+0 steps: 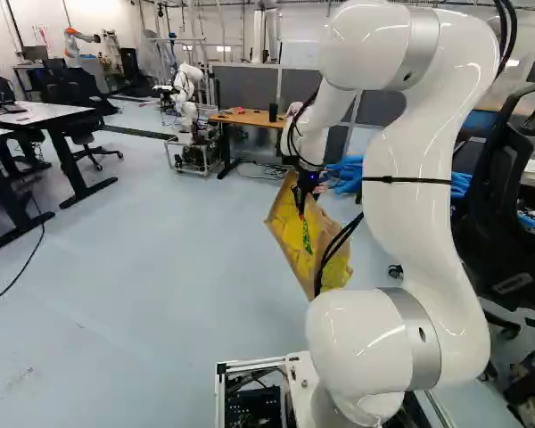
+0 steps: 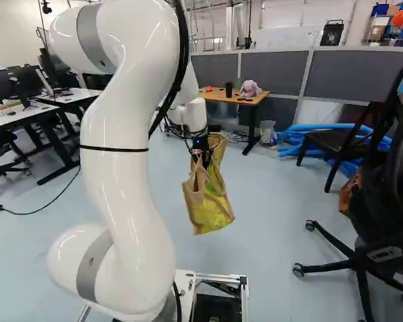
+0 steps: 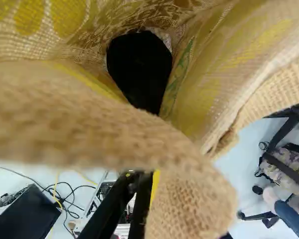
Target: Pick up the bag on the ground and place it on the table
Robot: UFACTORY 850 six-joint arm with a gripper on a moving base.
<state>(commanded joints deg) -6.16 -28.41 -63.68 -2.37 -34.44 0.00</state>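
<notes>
Left base view | gripper [image 1: 300, 203] pinching the tan handle [image 3: 189, 204] | yellow-and-tan bag [image 2: 211, 209] hanging clear above the floor [image 2: 275, 208], near the arm | wooden table [image 2: 256, 102] far beyond it | blue tubes [image 2: 297, 139] far right.

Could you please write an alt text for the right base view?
White robot arm holding a yellow and tan bag above a pale floor; beyond, a wooden table before grey partitions, and a black wheeled chair at the right.

the arched arm [image 1: 410, 223] points closed jaws downward.
</notes>
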